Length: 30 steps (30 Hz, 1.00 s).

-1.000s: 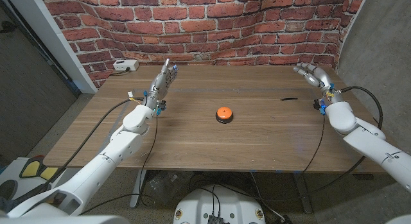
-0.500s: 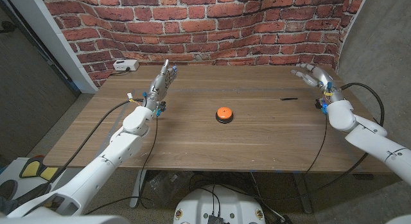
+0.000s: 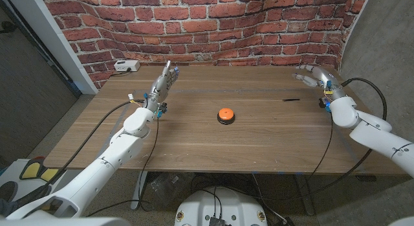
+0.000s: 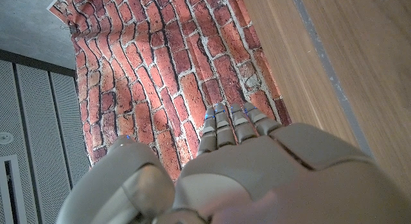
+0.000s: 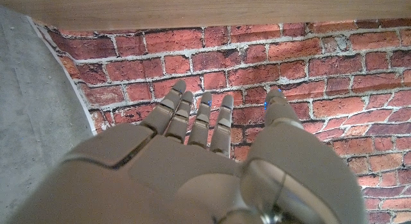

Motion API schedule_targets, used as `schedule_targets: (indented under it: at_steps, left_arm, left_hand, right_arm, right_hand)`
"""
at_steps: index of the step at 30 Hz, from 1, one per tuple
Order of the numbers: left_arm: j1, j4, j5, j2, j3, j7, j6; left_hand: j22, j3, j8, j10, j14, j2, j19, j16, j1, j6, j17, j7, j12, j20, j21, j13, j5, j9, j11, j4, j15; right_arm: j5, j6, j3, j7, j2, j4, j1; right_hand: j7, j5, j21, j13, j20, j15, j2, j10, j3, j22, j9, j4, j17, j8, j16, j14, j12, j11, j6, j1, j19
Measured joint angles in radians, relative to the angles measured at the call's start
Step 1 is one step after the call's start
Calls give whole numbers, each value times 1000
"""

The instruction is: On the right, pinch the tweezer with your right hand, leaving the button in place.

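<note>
A thin black tweezer [image 3: 292, 99] lies on the right part of the wooden table [image 3: 259, 135]. An orange button [image 3: 225, 114] on a dark base sits near the table's middle. My right hand [image 3: 315, 76] hovers open above the far right edge, fingers spread toward the brick wall, a short way behind and to the right of the tweezer. In the right wrist view the right hand [image 5: 192, 160] holds nothing, its fingers pointing at the bricks. My left hand [image 3: 165, 81] is raised open at the left, fingers straight; the left hand [image 4: 244, 166] holds nothing in its wrist view.
A brick wall [image 3: 213, 25] runs behind the table. A small white box [image 3: 125, 66] sits at the back left corner. Black cables [image 3: 362, 93] trail from my right wrist past the right edge of the table.
My right hand has turned and dipped slightly forward near the table's far right edge. The left arm, tweezer and button are where they were.
</note>
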Motion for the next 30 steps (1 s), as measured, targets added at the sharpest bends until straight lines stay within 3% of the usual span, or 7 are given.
schedule_targets:
  at_steps: [4, 5, 13, 22, 30]
  left_arm:
    - [0, 0, 2, 0, 0, 5, 3]
    - [4, -8, 3, 1, 2, 7, 4]
    - [11, -19, 7, 5, 2, 18, 10]
    - [15, -24, 10, 6, 1, 27, 15]
    - [26, -38, 13, 8, -3, 36, 18]
  left_hand:
    - [0, 0, 0, 9, 3, 0, 0, 0, 0, 4, 0, 4, 0, 0, 0, 0, 0, 0, -2, 0, -1]
    - [0, 0, 0, 9, 6, 0, 0, 0, 0, 5, 0, 5, 0, 0, 0, 0, 0, 0, -2, 0, 2]
    - [0, -3, 0, 9, 5, 3, 0, 0, 3, 11, 0, 0, 0, 0, -8, 0, 0, 0, -2, 3, 2]
    - [0, -7, 0, 16, 11, 5, 5, 0, 5, 18, 0, 0, 0, 6, -8, 0, 0, 0, -2, -1, -3]
    - [0, -7, 0, 16, 14, 5, 5, 0, 5, 20, 0, -2, -4, 5, -8, 0, 0, 0, -2, -1, 0]
  right_arm:
    - [0, 0, -12, 0, -15, -16, 11]
    - [-19, -63, -14, 46, -17, -18, 12]
    - [-46, -150, -48, 117, -44, -48, 44]
    - [-63, -185, -84, 148, -59, -59, 78]
    - [-102, -248, -112, 197, -65, -59, 105]
  right_hand:
    - [-6, 0, -5, 0, 0, 0, -1, 4, 9, 0, 0, -1, 0, 0, 0, 0, 0, -4, -6, 34, 0]
    - [-7, 0, -6, 0, 1, 0, -6, 4, 14, 0, 0, -1, -1, 0, 0, 0, 0, -4, -4, 42, 6]
    - [-20, 0, -10, 0, 2, -5, -17, 20, 31, 0, 0, 0, -5, 0, 0, 5, 0, -20, 9, 113, 21]
    - [-36, 0, -10, 0, -2, -18, -31, 29, 46, 0, 0, -1, -5, 0, 0, 18, 0, -40, 25, 183, 27]
    - [-47, 0, -10, 0, 1, -18, -38, 31, 50, 0, 0, 3, -5, 0, 0, 18, 0, -42, 35, 216, 35]
